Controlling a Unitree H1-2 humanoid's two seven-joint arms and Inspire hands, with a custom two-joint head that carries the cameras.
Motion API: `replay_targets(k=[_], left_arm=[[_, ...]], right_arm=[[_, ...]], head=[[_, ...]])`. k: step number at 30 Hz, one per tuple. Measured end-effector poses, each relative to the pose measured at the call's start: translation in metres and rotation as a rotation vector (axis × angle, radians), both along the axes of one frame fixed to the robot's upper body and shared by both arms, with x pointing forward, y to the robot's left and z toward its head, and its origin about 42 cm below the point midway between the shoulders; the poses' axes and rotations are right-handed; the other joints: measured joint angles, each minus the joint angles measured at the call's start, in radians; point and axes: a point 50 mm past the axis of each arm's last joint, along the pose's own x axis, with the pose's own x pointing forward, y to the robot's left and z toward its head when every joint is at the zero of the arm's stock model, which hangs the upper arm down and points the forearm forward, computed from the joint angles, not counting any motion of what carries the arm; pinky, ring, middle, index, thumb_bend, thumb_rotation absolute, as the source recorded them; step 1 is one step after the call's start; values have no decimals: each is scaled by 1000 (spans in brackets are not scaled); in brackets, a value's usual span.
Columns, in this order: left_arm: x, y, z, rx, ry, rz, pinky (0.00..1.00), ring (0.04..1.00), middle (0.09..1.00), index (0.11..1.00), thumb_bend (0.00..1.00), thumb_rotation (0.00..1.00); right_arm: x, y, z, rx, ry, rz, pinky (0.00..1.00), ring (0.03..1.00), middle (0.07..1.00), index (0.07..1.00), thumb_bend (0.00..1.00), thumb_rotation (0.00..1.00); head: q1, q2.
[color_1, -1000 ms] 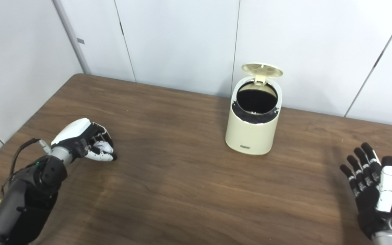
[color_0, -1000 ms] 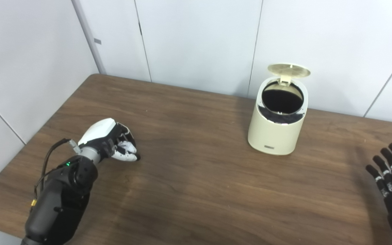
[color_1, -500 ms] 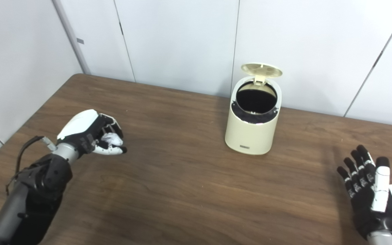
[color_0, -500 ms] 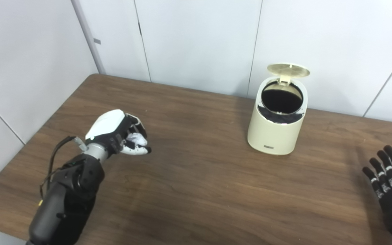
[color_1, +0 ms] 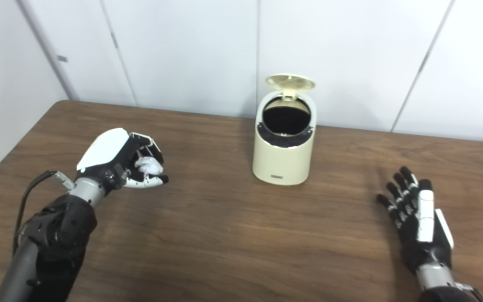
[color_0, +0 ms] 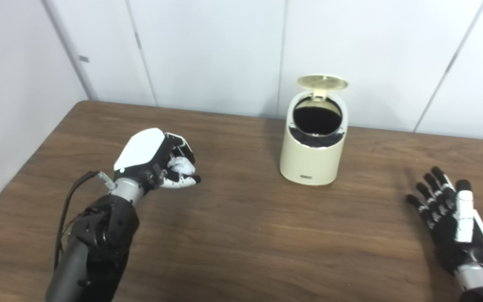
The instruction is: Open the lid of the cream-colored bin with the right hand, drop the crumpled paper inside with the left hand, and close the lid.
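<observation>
The cream-colored bin [color_0: 312,159] stands at the back middle of the wooden table [color_0: 241,235]. Its round lid [color_0: 322,82] is tipped up and back, showing the dark inside. My left hand [color_0: 157,161] is raised above the table's left part, well left of the bin, and is shut on the white crumpled paper [color_0: 181,165], which shows between the fingers. My right hand [color_0: 451,218] hovers low at the front right with its fingers spread and nothing in it.
White wall panels [color_0: 224,50] rise close behind the table and along its left side. The table's left edge [color_0: 27,159] runs near my left arm.
The camera has turned, shifting the whole scene. My left hand has risen off the table with the paper and moved toward the bin. The right hand stays open at the front right.
</observation>
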Motion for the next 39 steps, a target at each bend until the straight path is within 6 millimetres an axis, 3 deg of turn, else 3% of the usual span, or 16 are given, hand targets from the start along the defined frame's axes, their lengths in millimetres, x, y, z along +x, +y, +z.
replay_targets(k=[13,24,39], left_arm=[[21,-48,14,-52,-80,-116,320,424,543,478,471,0],[35,-63,13,-57,-124,-138,293,386,474,519,469,0],[53,-78,26,-43,-216,-209,288,369,486,545,464,0]], right_arm=[[-3,10,-3,6,-19,0,791,927,950,931,508,985],[-5,13,-4,11,-29,-3,835,934,952,937,534,973],[-7,15,-8,-13,-49,-5,844,911,928,927,506,987]], head=[[-43,-34],[-58,-66],[-68,-89]])
